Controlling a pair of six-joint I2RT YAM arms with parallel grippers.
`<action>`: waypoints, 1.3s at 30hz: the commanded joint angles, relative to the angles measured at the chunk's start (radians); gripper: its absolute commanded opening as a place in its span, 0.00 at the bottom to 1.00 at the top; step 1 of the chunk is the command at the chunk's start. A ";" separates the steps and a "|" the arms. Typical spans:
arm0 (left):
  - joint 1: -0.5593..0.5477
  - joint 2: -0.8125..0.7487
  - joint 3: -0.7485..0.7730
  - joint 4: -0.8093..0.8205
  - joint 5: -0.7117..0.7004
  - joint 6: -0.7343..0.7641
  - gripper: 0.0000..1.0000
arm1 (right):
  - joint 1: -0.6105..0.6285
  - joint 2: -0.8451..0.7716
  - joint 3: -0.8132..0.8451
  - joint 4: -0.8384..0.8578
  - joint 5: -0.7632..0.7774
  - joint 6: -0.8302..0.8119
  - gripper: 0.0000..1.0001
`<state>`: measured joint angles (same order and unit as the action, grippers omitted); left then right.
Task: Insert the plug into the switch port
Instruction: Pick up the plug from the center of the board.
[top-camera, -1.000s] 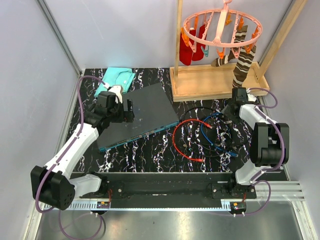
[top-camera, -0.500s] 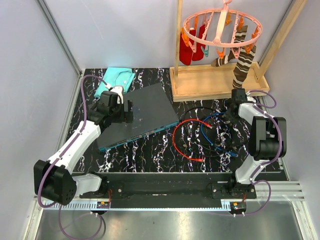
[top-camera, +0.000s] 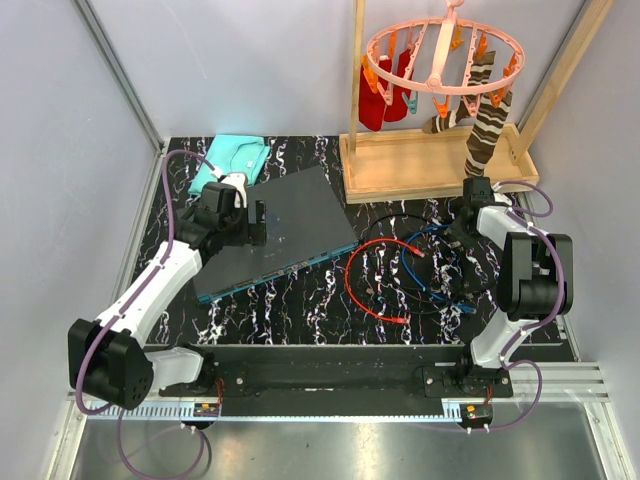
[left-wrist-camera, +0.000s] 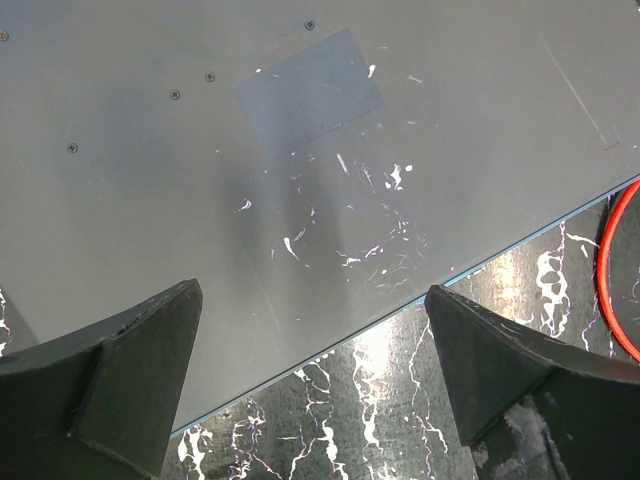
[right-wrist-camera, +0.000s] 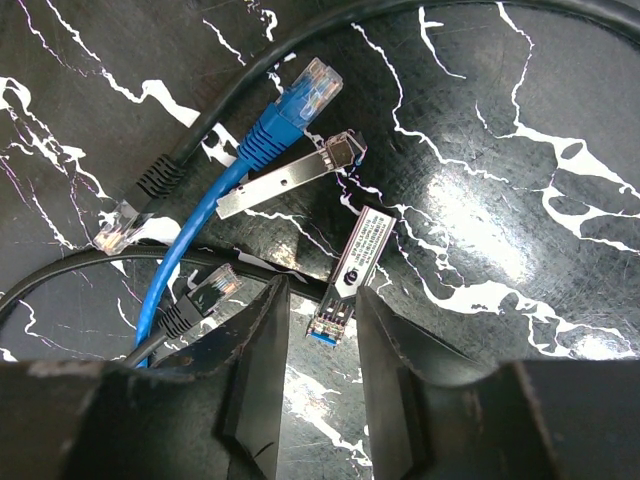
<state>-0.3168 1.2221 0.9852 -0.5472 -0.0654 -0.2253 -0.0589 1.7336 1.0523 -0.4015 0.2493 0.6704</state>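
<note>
The switch (top-camera: 280, 225) is a flat dark grey box lying askew left of centre, its teal edge facing the near side. My left gripper (top-camera: 255, 222) hovers open over its near-left part. In the left wrist view the grey top (left-wrist-camera: 300, 150), its teal edge and the table in front show between the wide-spread fingers of that gripper (left-wrist-camera: 312, 288). My right gripper (top-camera: 460, 245) is down among the cables. In the right wrist view its jaws (right-wrist-camera: 320, 285) straddle the near end of a small silver plug (right-wrist-camera: 360, 250) lying on the table. A sliver of table shows on each side.
A second silver module (right-wrist-camera: 290, 178) lies beside a blue cable's connector (right-wrist-camera: 300, 95) and black cables (right-wrist-camera: 205, 295). A red cable loop (top-camera: 365, 285) lies between the switch and the right arm. A folded teal cloth (top-camera: 235, 155) and a wooden stand (top-camera: 430, 165) with a peg hanger sit at the back.
My right arm has shifted slightly over the cables and its jaws have narrowed around the plug's end. The left arm has edged a little and then held still.
</note>
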 joint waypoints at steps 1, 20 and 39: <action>0.004 0.011 0.040 0.010 -0.024 0.009 0.99 | -0.004 0.007 0.009 -0.020 0.002 -0.017 0.42; 0.004 0.016 0.043 0.000 -0.028 0.009 0.99 | -0.010 0.043 0.084 -0.060 -0.012 -0.072 0.39; 0.005 0.013 0.047 0.036 0.124 -0.048 0.99 | 0.200 -0.178 0.089 -0.047 -0.099 -0.380 0.03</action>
<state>-0.3157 1.2411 0.9886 -0.5732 -0.0368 -0.2359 -0.0113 1.6806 1.1030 -0.4778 0.1944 0.4381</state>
